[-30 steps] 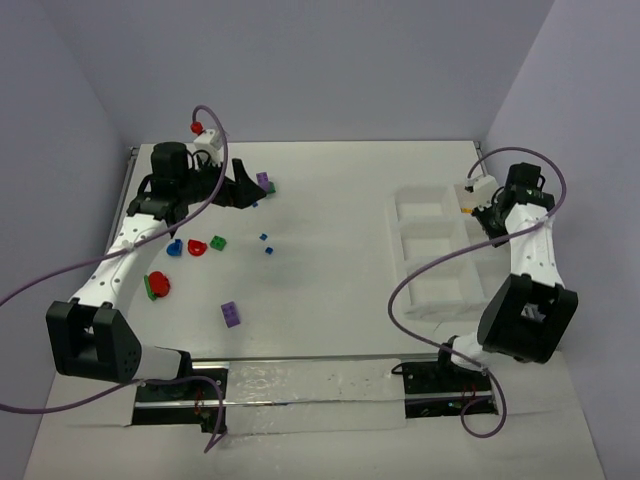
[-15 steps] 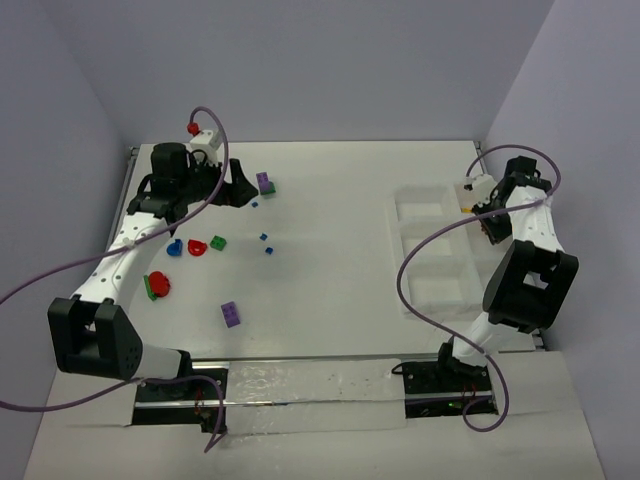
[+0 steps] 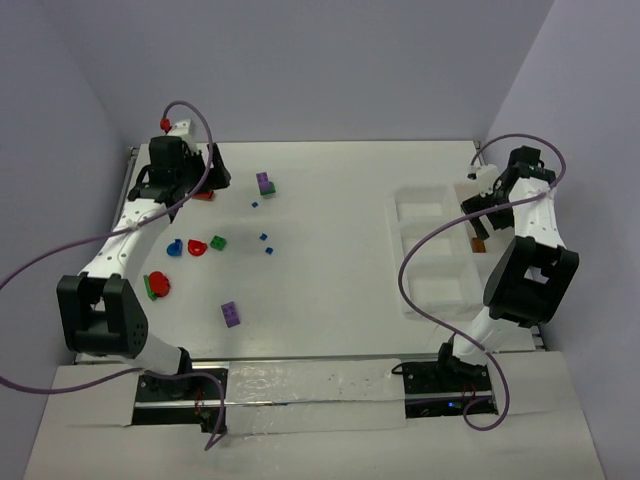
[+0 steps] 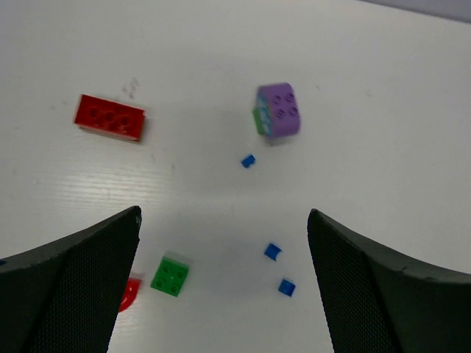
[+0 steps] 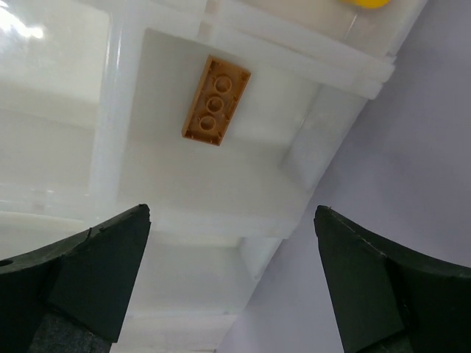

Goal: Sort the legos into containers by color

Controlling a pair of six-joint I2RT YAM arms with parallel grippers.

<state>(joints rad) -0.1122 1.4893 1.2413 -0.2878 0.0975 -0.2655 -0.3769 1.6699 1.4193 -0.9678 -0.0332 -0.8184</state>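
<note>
Our right gripper (image 5: 232, 220) hangs wide open over the tray (image 5: 125, 110), an orange brick (image 5: 215, 100) lying loose in a right-edge compartment. Our left gripper (image 4: 224, 217), open too, hovers near the far-left corner of the tabletop (image 4: 383, 81), above a red brick (image 4: 109, 117) and a purple brick (image 4: 280, 109).

Orange brick (image 5: 216, 101) lay flat in one compartment of white tray (image 5: 116, 125); yellow piece (image 5: 362, 2), poss. a brick, in the next. Red brick (image 4: 109, 118), purple brick (image 4: 280, 109), green brick (image 4: 171, 276) & tiny blue bits (image 4: 249, 160) lay loose, well apart from tray.

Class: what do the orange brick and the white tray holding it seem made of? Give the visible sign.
Orange brick: likely hard moulded plastic, smooth; crisp round hollow tubes underneath. White tray: probably thin glossy plastic, slightly translucent; glare on its walls.
</note>
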